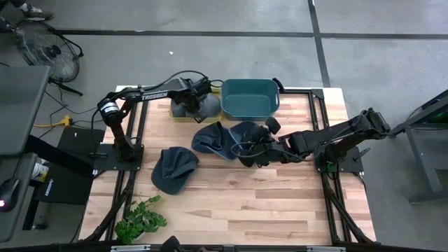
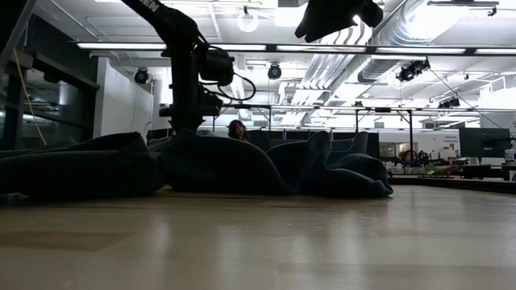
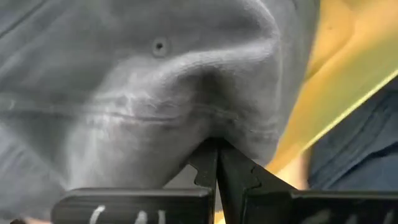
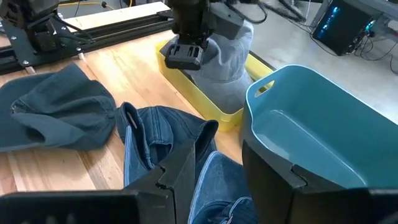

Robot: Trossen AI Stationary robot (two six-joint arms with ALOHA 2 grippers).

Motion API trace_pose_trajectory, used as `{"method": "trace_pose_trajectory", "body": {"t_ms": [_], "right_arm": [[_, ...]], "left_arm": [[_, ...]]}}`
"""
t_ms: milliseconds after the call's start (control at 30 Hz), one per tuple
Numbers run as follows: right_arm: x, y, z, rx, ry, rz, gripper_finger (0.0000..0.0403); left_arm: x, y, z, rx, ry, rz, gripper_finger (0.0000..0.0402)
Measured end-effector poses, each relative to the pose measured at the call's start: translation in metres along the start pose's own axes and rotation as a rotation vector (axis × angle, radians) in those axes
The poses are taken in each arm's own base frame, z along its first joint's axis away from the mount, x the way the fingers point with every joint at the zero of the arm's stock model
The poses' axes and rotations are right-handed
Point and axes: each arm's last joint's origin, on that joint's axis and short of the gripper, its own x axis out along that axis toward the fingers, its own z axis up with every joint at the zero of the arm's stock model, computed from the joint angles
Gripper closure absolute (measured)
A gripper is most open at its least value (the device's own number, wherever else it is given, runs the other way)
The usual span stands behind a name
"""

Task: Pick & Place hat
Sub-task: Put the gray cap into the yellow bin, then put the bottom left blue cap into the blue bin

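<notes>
Two end effectors: both over the far half of the surface, one at each bin.
Left end effector [image 3: 216, 163]: fingers pinched together on a fold of the grey hat [image 3: 155, 93], holding it at the yellow tray [image 4: 186, 84].
Why held so: the fabric bunches toward the pinch, so the grip likely takes a crease of the crown rather than the brim; the hat sits over the tray, which I judge to be its drop place.
Right end effector [image 4: 214, 162]: fingers about a third apart with nothing between them, poised above the blue denim hat [image 4: 161, 140], just beside the teal bin [image 4: 323, 130].
Why placed so: it seems lined up to close on the denim next.
Other hats: a dark hat [image 1: 173, 168] lies flat nearer the left arm's base, and another dark one [image 1: 213, 140] sits between it and the denim.
Surface: pale wooden slats [image 1: 280, 203] in a black frame, with a green plant sprig [image 1: 140, 220] at the near left corner.
Room: grey concrete floor, a floor fan [image 1: 45, 49] beyond the left arm; the low view shows ceiling lights and ducting.
</notes>
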Motion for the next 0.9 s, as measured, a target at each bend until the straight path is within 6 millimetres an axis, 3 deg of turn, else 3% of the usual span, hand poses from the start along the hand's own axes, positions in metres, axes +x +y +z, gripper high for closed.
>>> {"method": "trace_pose_trajectory", "body": {"t_ms": [433, 900], "right_arm": [[0.0, 0.0, 0.0, 0.038, 0.001, 0.0, 0.0274], [0.0, 0.0, 0.0, 0.036, 0.0, -0.006, 0.0274]], "left_arm": [[0.024, -0.007, 0.002, 0.011, 0.084, -0.067, 0.0401], [-0.011, -0.013, 0.006, 0.058, 0.095, -0.098, 0.0402]]}}
